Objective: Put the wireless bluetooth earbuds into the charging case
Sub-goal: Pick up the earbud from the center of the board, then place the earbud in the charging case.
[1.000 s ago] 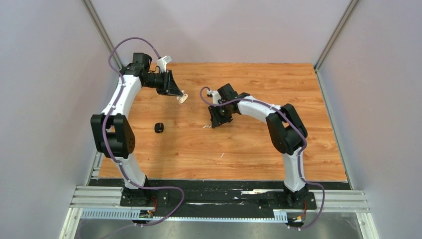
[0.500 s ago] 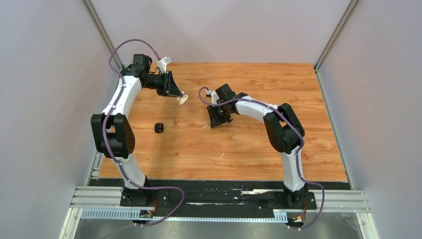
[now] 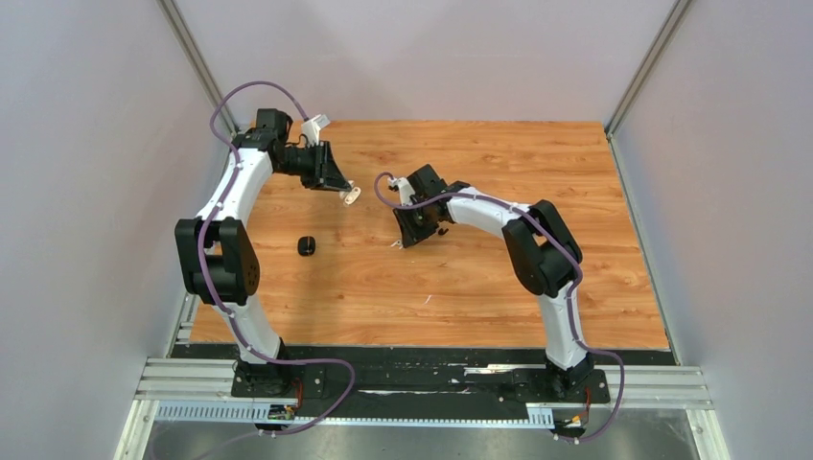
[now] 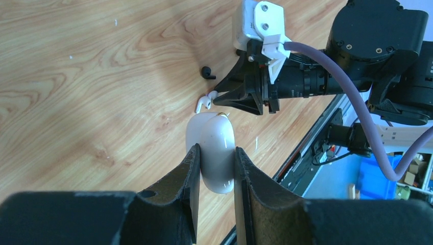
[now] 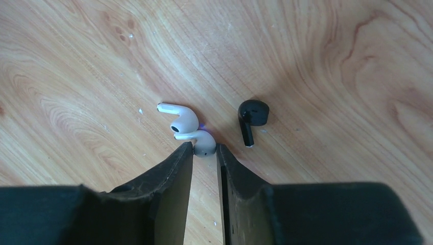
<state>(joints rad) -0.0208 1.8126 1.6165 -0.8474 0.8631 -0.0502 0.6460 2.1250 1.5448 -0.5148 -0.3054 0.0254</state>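
My left gripper [image 4: 213,166] is shut on a white charging case [image 4: 212,148] and holds it above the table; the case also shows in the top view [image 3: 351,195]. My right gripper [image 5: 205,149] is low over the table, its fingertips closed on the head of a white earbud [image 5: 203,143]. A second white earbud [image 5: 179,117] lies touching it on the far left. A black earbud [image 5: 251,117] lies apart to the right. In the left wrist view a white earbud [image 4: 203,102] and the black earbud [image 4: 206,72] lie by the right gripper.
A small black case [image 3: 306,245] lies on the wooden table [image 3: 499,287] left of centre, near the left arm. Grey walls enclose the table at the back and sides. The arm bases stand on a rail at the near edge.
My right gripper has shifted slightly left over the earbuds. My left gripper has moved a little with the white case still held.
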